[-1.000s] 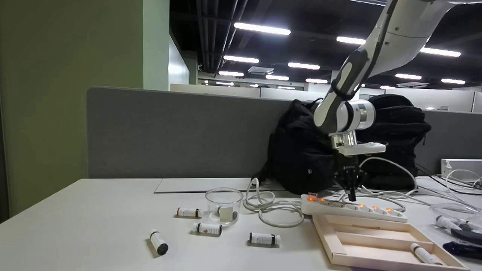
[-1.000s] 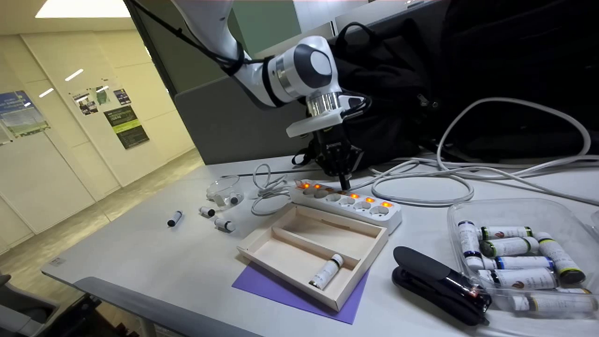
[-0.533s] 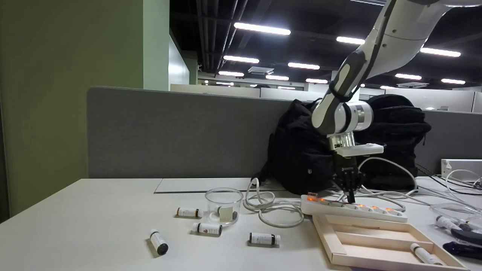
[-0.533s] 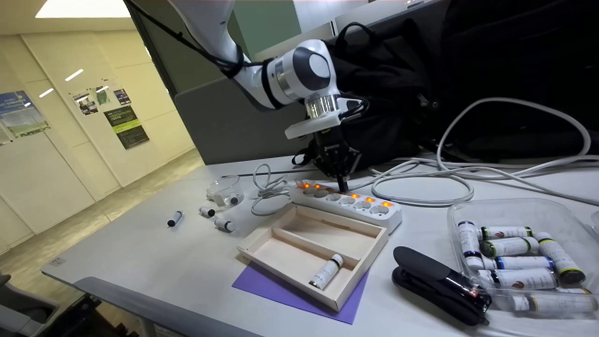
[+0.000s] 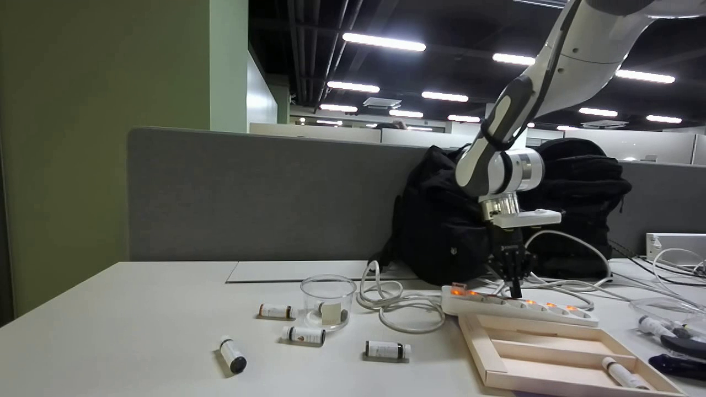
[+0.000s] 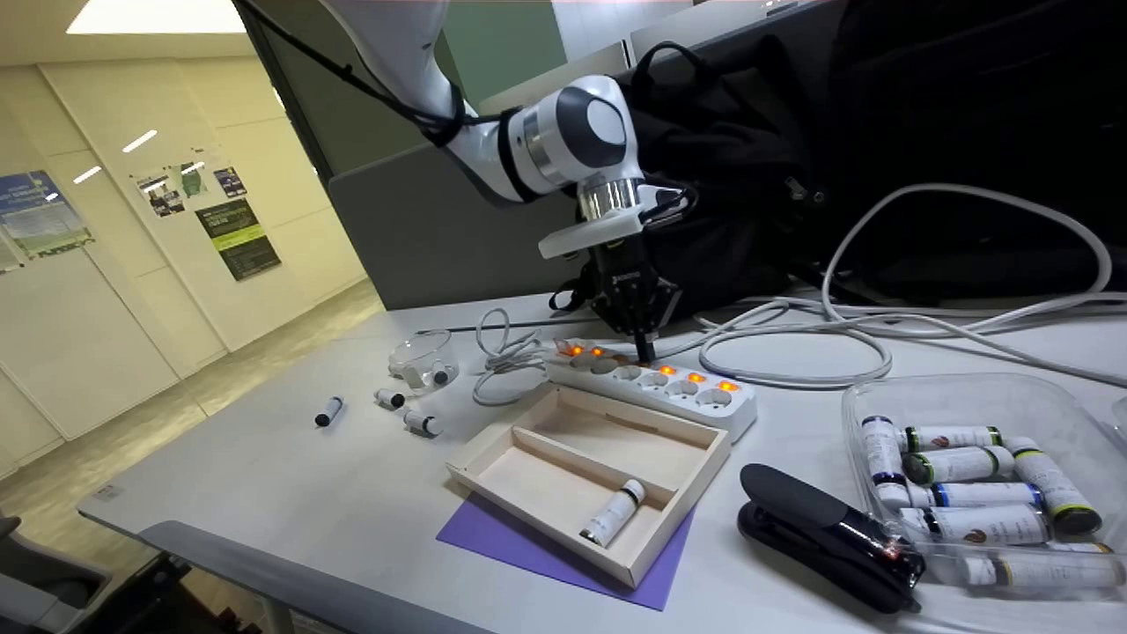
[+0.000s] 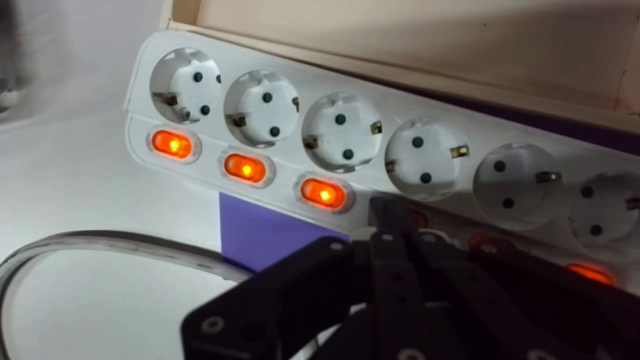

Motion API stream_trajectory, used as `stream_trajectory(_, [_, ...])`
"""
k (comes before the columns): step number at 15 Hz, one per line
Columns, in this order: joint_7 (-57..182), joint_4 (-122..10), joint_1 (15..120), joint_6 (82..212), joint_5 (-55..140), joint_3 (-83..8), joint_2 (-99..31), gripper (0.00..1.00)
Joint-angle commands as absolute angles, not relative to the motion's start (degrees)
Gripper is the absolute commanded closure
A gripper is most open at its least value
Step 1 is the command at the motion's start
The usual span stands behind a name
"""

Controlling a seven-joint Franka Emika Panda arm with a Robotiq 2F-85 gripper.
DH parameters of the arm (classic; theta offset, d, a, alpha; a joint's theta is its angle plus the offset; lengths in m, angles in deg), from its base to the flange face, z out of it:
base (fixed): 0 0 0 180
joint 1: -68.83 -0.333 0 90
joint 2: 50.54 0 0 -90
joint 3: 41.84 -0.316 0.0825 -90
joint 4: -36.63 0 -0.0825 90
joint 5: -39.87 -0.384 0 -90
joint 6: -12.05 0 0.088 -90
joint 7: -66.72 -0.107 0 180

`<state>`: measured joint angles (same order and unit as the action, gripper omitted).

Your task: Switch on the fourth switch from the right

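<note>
Three lit switches (image 7: 245,167), wrist-view ten o'clock from gripper (image 7: 391,212), jaws fully closed, at dim fourth switch (image 7: 419,218), contact unclear.

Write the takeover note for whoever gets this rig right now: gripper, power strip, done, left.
Gripper: shut, pointing down at the fourth switch from the right; nothing seen in its grip.
Things: power strip on the table, beside the wooden box. In the wrist view the gripper partly hides the fourth switch.
Done: gripper lined up at the switch; touching or pressing, cannot tell.
Left: the part showing is dull red, unlike the three lit switches next to it, so it is probably off. Press, lift, check for a glow.
</note>
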<state>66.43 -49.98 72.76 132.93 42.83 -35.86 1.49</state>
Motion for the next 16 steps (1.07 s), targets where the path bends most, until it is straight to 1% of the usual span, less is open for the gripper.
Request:
stream_trajectory(1, [64.9,-46.6,73.8,128.1,42.1,-36.0,4.7,1.00])
stream_trajectory(9, [63.9,-44.3,73.8,126.4,42.3,-35.5,6.8,1.00])
stream_trajectory(16, [65.2,-43.0,74.2,124.8,41.1,-36.8,2.0,1.00])
